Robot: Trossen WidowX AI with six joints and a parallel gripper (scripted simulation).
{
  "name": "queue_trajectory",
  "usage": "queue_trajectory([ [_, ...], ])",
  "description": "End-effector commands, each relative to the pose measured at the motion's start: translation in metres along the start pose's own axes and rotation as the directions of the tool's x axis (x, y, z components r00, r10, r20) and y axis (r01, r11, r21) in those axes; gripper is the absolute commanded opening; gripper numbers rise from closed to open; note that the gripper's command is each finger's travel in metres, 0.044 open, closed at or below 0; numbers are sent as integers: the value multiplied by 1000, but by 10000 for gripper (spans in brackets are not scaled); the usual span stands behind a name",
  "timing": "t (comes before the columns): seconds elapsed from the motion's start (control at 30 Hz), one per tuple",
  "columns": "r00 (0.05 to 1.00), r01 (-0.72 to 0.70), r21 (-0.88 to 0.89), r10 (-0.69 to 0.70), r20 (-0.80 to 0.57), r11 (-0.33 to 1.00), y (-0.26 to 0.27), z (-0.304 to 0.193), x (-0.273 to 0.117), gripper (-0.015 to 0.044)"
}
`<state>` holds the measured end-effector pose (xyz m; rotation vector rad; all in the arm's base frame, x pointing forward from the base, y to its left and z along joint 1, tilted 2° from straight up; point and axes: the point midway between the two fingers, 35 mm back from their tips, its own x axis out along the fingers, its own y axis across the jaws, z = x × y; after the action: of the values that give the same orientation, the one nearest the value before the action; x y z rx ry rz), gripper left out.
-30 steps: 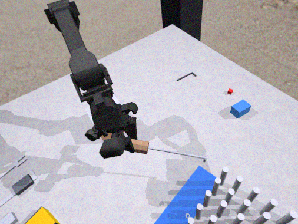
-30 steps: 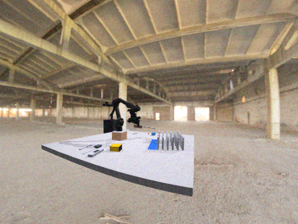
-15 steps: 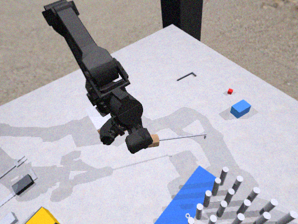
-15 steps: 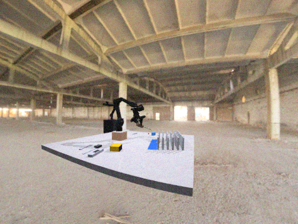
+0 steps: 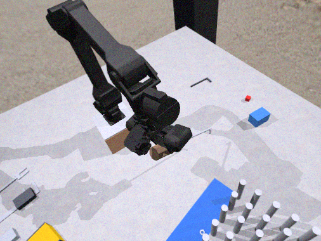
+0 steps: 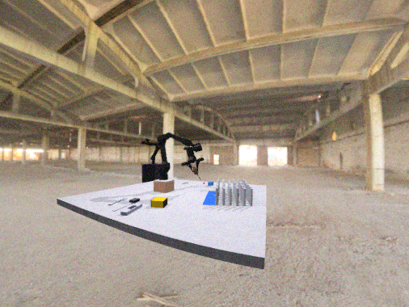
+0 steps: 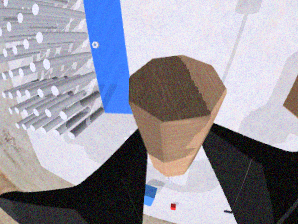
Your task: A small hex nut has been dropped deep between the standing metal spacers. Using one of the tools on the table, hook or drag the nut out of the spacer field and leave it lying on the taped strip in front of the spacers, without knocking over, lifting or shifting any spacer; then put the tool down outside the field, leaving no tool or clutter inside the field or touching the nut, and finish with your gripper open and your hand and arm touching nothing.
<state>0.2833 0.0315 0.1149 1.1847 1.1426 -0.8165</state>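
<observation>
End effector (image 5: 162, 144) (image 6: 194, 165) (image 7: 170, 128), part-closed on the hook's wooden handle (image 5: 157, 152) (image 7: 172, 107), should be lowered gently well outside the spacers (image 5: 248, 209) (image 6: 234, 193) (image 7: 50, 85).

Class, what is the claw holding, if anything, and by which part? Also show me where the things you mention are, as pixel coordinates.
The black claw (image 5: 160, 144) (image 6: 195, 165) (image 7: 170, 128) holds the thin metal hooked tool by its brown wooden handle (image 5: 157, 152) (image 7: 172, 90).

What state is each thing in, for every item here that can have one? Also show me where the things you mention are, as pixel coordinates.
black parallel-jaw gripper (image 5: 158, 147) (image 7: 170, 128): shut on the tool's handle, raised above the table
thin metal hook tool with wooden handle (image 5: 157, 152) (image 7: 172, 137): held, outside the spacer field
small pale hex nut (image 5: 201, 230) (image 7: 95, 45): out on the blue strip (image 5: 198, 210) (image 6: 209, 198) (image 7: 111, 60), near its spacer-side edge
grey metal spacers (image 5: 223, 214) (image 6: 223, 195) (image 7: 75, 82): those in view upright
</observation>
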Motion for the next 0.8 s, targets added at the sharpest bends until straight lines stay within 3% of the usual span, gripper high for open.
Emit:
queue_trajectory([
  [0.0,1000,16,-124,-15,8,992,7,-7,1,0],
  [0.37,999,54,-474,-47,27,879,22,-32,1,0],
  [0.77,996,89,-782,-73,56,617,36,-62,1,0],
])
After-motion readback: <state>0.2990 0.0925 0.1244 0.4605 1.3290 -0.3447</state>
